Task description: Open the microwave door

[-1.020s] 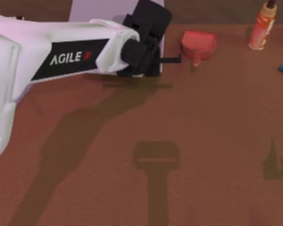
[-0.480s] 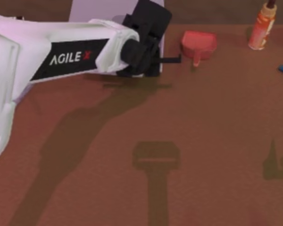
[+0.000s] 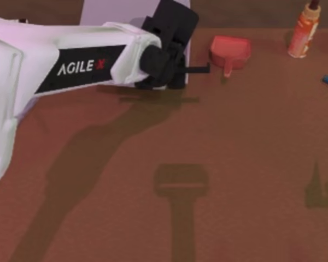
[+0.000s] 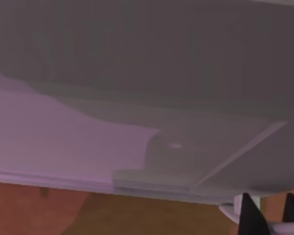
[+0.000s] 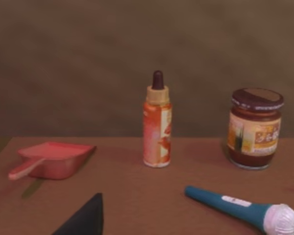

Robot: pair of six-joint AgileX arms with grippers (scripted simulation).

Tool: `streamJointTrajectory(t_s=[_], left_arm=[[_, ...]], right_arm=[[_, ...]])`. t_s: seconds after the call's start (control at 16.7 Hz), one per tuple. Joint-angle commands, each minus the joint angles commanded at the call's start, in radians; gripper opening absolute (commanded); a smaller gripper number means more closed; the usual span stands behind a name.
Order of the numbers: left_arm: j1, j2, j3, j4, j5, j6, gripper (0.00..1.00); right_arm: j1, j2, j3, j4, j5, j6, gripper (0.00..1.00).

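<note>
Our left end effector sits at the microwave door; we cannot tell its opening or grip. An insecure hold risks slipping off, or striking the red scoop nearby.

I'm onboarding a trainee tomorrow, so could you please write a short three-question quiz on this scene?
1. True or false: the left gripper is at the microwave, at the table's far edge.
2. Which lies nearest the microwave: A) red scoop B) orange bottle C) blue microphone?
3. Fill in: beside the bottle in the right wrist view stands a ____.

Key: 1 true; 2 A; 3 jar.
</note>
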Motion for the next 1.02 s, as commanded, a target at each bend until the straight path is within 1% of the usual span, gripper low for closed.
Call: streamJointTrajectory(t_s=[0.3, 0.42, 0.78, 1.02], left_arm=[[0.000, 0.000, 0.000, 0.000, 0.000, 0.000, 0.00], [-0.007, 0.002, 0.000, 0.001, 0.007, -0.002, 0.00], [0.007, -0.044, -0.068, 0.047, 0.038, 0.052, 0.00], [0.008, -0.045, -0.076, 0.048, 0.041, 0.057, 0.00]], right_arm=[[0.000, 0.000, 0.000, 0.000, 0.000, 0.000, 1.00], [0.000, 0.000, 0.000, 0.000, 0.000, 0.000, 1.00], [0.000, 0.000, 0.000, 0.000, 0.000, 0.000, 1.00], [0.000, 0.000, 0.000, 0.000, 0.000, 0.000, 1.00]])
